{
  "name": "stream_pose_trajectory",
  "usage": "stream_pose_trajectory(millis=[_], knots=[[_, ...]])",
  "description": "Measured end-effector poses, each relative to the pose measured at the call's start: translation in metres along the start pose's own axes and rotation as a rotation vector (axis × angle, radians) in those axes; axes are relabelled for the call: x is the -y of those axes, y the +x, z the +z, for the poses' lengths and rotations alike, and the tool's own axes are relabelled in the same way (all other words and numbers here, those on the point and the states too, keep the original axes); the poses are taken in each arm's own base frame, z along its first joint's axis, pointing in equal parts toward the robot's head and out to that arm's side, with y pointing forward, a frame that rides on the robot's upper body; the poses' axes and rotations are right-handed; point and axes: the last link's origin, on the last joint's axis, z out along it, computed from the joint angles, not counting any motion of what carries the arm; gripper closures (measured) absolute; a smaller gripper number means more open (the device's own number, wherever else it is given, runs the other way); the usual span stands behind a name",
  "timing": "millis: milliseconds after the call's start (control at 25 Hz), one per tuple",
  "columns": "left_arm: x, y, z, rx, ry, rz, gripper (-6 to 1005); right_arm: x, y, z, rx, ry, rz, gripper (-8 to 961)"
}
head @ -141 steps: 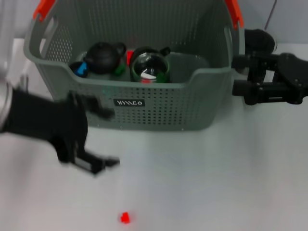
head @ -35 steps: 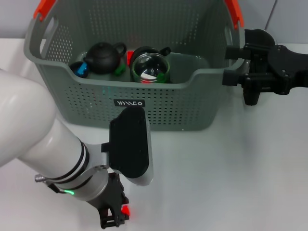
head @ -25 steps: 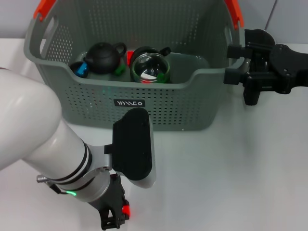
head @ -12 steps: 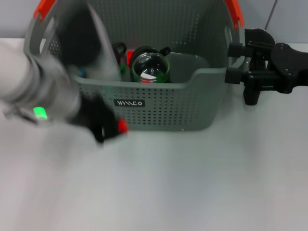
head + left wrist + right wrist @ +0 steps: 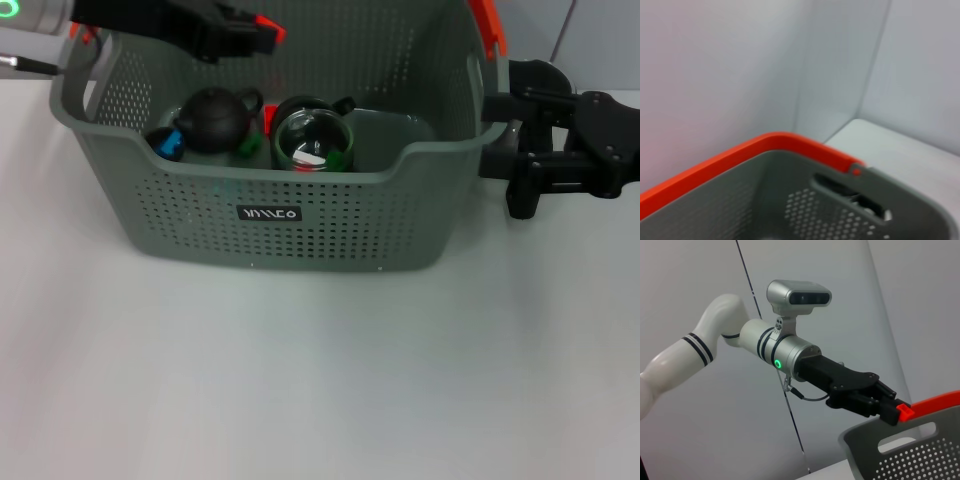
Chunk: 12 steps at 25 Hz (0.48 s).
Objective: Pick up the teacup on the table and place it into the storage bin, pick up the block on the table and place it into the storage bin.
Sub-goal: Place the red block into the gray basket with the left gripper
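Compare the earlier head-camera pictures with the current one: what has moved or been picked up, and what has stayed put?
The left gripper came down to the small red block on the near table, closed on it, and carried it up over the storage bin's left rear corner. The block is not released yet. The bin, the black teapot and the glass cup inside it, and the right gripper beside the bin stayed put.

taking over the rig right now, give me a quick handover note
Left tool: shut on the small red block, held above the rear left of the storage bin.
Right tool: idle beside the bin's right end; open and empty.
In the bin: black teapot, glass teacup, small coloured pieces.
Done: teacup in, block lifted off the table.
Left: release the block into the bin, then withdraw the arm.
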Motion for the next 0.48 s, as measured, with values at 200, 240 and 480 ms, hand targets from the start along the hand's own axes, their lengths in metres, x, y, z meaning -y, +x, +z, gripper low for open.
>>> stream_pose_trajectory(millis=[200,240,480], knots=[[-0.010,0.008,0.011,0.008,-0.048,0.038,727,0.000,-0.003,-0.007,0.000,0.004,0.000,13],[-0.011,0.009,0.013,0.012,-0.051,0.041,724,0.000,-0.003,-0.008,0.001,0.006,0.000,13],[-0.002,0.008,0.013,0.028,-0.004,0.035,703,0.000,-0.003,-0.008,-0.001,0.005,-0.001,12]])
